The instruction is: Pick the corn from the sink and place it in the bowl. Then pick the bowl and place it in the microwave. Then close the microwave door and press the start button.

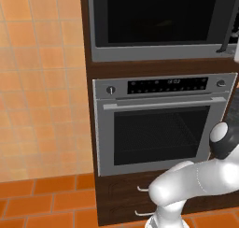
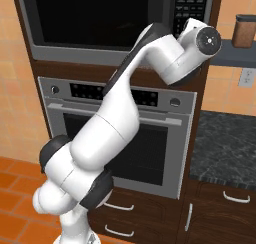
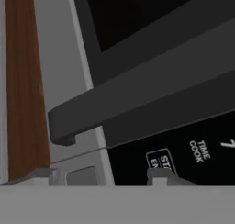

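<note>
We hover our gripper [image 3: 105, 176] close against the microwave [image 2: 100, 23] control panel, its door [image 1: 156, 17] shut, fingers parted with nothing between them, lined up to press the start button [image 3: 159, 159]

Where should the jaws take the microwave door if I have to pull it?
Take the microwave door by its long dark bar handle, coming straight at the front. The bar stands off the panel on a short post, leaving a gap behind it, so straddle its narrow width, one jaw on each side.
</note>
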Available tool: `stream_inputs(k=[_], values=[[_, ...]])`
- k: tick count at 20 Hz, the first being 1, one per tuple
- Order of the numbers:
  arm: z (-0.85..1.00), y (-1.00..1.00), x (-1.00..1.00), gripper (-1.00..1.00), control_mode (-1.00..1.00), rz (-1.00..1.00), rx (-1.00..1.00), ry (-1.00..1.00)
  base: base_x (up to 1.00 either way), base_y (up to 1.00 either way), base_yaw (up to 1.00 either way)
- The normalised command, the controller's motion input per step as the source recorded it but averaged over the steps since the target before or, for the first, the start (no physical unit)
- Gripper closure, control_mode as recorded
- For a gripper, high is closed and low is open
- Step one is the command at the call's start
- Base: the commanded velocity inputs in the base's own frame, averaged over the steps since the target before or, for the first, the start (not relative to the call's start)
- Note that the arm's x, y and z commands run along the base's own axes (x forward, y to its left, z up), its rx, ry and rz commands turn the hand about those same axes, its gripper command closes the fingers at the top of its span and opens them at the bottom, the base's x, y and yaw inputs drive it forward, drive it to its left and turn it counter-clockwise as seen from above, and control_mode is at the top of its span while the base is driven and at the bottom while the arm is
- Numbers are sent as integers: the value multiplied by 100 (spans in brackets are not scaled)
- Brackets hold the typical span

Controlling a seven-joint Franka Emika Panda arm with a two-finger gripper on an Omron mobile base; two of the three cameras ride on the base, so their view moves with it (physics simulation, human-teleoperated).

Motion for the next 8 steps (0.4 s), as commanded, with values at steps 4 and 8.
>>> stream_inputs(k=[4, 8], values=[[-40, 8, -2, -100, -100, 0, 3, 0, 0, 0, 0], [-25, 35, -11, -100, -100, 0, 2, 0, 0, 0, 0]])
